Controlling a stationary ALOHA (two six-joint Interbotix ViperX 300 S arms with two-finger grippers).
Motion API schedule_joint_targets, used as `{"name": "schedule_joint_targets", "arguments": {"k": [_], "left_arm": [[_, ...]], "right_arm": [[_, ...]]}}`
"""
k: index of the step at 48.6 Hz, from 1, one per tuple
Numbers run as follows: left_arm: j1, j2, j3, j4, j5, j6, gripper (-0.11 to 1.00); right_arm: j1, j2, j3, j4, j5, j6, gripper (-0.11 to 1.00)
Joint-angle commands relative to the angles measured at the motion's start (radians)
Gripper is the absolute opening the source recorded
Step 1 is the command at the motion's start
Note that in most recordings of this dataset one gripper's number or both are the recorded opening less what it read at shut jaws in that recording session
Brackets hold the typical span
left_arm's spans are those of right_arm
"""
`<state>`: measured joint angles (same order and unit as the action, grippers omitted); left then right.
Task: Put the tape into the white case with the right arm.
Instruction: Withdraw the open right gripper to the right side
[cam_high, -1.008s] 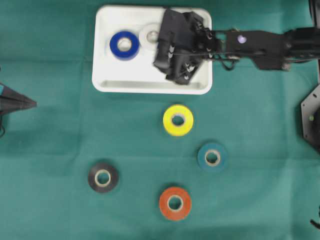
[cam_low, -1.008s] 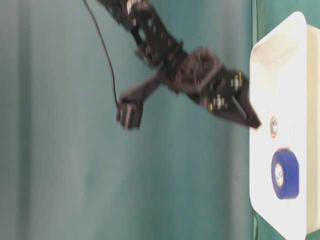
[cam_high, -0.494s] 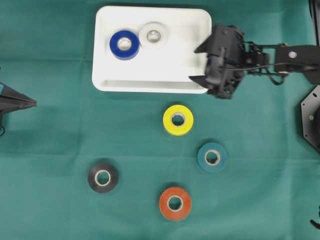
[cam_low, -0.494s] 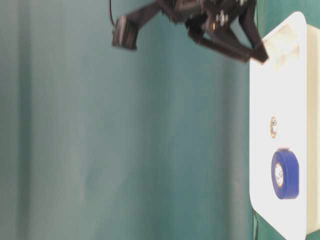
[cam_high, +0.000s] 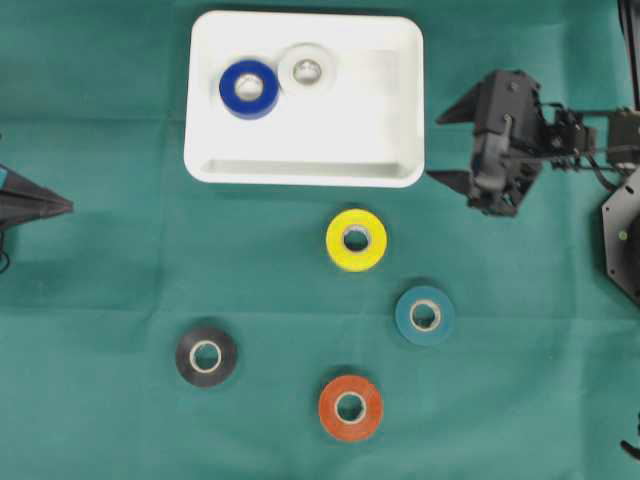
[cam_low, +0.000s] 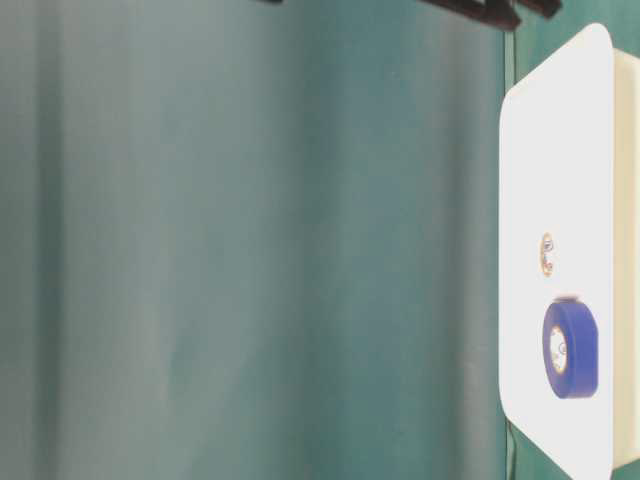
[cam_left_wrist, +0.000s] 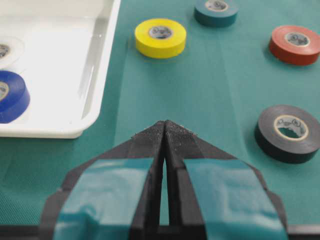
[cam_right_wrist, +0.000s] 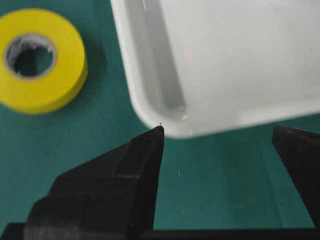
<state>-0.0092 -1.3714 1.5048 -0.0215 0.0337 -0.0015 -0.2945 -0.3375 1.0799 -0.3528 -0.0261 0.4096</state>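
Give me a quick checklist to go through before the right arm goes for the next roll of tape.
1. Right hand open and empty: ok, its fingers stand wide apart with nothing between them.
2. Right hand outside the white case: ok, it is off the case's right edge.
3. Space left in the case: ok, only the blue tape and white tape lie in it, at the upper left.
4. Nearest roll free to grasp: ok, the yellow tape lies flat, apart from the teal tape.
5. Left hand out of the way: ok, shut at the table's left edge.
6. Yellow tape's loose end stuck down: cannot tell.
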Motion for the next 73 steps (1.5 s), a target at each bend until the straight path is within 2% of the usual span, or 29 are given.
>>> {"name": "schedule_joint_targets", "arguments": {"k": [1, 27, 39, 47, 63, 73], "left_arm": [[0.002, 0.008, -0.009, 0.0, -0.005, 0.0, 0.0], [0.002, 0.008, -0.009, 0.0, -0.005, 0.002, 0.0], [0.002, 0.008, -0.009, 0.0, -0.005, 0.002, 0.0], [0.002, 0.008, -0.011, 0.0, -0.003, 0.002, 0.0], [0.002, 0.008, -0.011, 0.0, -0.005, 0.002, 0.0], [0.002, 0.008, -0.011, 0.0, -0.005, 0.002, 0.0]], "right_arm": [[0.0, -0.046, 0.012, 0.003, -0.009, 0.002, 0.76], [0.0, -0.291, 0.181, 0.006, -0.009, 0.005, 0.76], [0.009, -0.296, 0.19, 0.009, -0.009, 0.029, 0.76], [0.058, -0.293, 0.201, 0.008, -0.014, 0.034, 0.75], [0.229, -0.295, 0.23, 0.008, -0.037, 0.058, 0.75], [0.275, -0.293, 0.23, 0.009, -0.035, 0.072, 0.75]]}}
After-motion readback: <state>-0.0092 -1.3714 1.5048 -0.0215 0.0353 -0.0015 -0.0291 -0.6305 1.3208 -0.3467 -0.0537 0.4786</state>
